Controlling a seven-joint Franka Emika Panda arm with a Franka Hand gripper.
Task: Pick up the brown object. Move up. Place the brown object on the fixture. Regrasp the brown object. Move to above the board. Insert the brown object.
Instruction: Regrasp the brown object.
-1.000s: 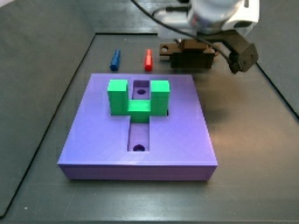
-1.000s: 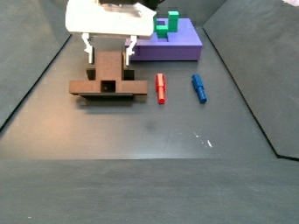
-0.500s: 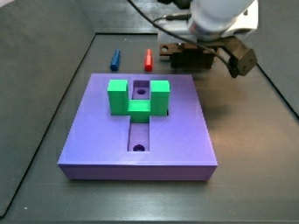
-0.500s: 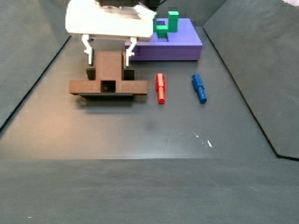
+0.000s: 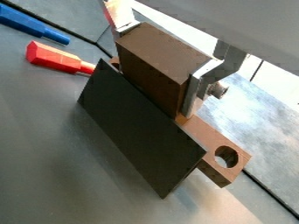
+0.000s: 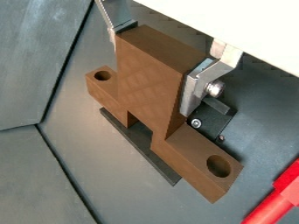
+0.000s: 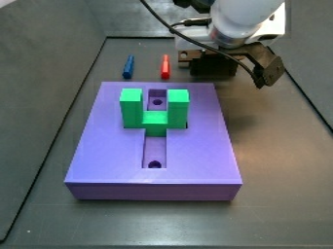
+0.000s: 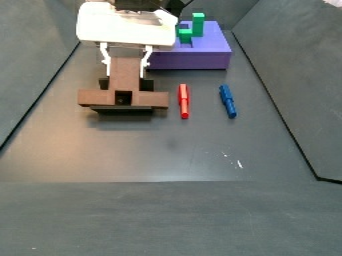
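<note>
The brown object (image 8: 124, 74) is a wood-coloured bar lying across the dark fixture (image 8: 118, 102), away from the purple board (image 8: 201, 56). In both wrist views its raised middle block (image 5: 158, 63) (image 6: 146, 77) sits between my silver fingers (image 5: 208, 74), and both plates are close to its sides. A round hole (image 5: 229, 158) shows near the bar's end, which sticks out past the fixture wall (image 5: 131, 129). My gripper (image 8: 124, 66) (image 7: 232, 64) is closing on that block. The fixture's hollow middle is mostly hidden under the bar.
The board (image 7: 156, 146) carries a green U-shaped block (image 7: 154, 107) and has a central groove with round holes. A red peg (image 8: 183, 100) and a blue peg (image 8: 227, 101) lie on the floor beside the fixture. Dark walls border the floor.
The gripper's body has shifted very slightly over the fixture. The brown object and the fixture stay where they were.
</note>
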